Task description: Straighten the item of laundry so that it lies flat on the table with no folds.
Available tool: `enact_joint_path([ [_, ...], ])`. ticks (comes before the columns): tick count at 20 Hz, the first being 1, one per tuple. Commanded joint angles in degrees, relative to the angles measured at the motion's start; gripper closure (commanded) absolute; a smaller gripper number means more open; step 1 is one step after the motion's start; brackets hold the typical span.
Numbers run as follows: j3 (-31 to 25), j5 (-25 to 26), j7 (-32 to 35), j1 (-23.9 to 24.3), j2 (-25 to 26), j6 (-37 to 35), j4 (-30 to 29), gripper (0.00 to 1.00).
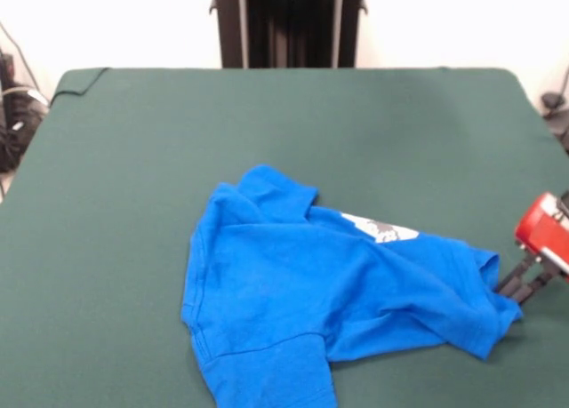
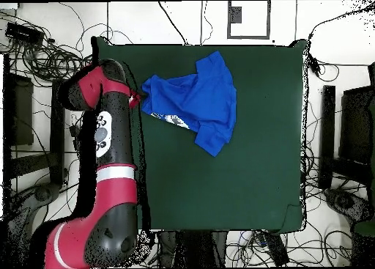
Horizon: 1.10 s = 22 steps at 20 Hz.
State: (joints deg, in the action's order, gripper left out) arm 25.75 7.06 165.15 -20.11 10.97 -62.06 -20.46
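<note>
The item of laundry (image 1: 338, 292), a bright blue T-shirt, lies crumpled on the table (image 1: 267, 124) near its front edge, right of centre. One sleeve points up and left, and folds run across the body. A patch of white-grey print (image 1: 380, 229) shows at a turned-over edge. My gripper (image 1: 520, 291) is low at the shirt's right-hand tip, touching the cloth where it draws to a point. In the overhead view the shirt (image 2: 198, 105) lies in the table's (image 2: 234, 178) upper left part, with the gripper (image 2: 136, 98) at its left corner.
My red arm (image 2: 110, 149) runs along the table's left edge in the overhead view. Cables (image 2: 44, 53) and stands lie on the floor all round the table. The green cover is turned up at one far corner (image 1: 80, 79).
</note>
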Motion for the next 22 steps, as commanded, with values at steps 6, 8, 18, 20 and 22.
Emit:
enact_joint_path([
  [6,-0.01,3.96,16.71,-2.02,6.77,9.04,-4.51,1.00],
  [8,0.09,4.11,16.95,-1.95,6.96,9.40,-4.39,1.00],
  [18,-1.06,-0.17,11.45,-1.88,2.80,-0.07,-5.25,1.00],
  [20,0.74,0.91,10.10,-1.99,2.28,-2.16,-4.08,1.00],
  [22,1.76,1.11,8.52,-1.83,1.79,-4.90,-3.06,1.00],
])
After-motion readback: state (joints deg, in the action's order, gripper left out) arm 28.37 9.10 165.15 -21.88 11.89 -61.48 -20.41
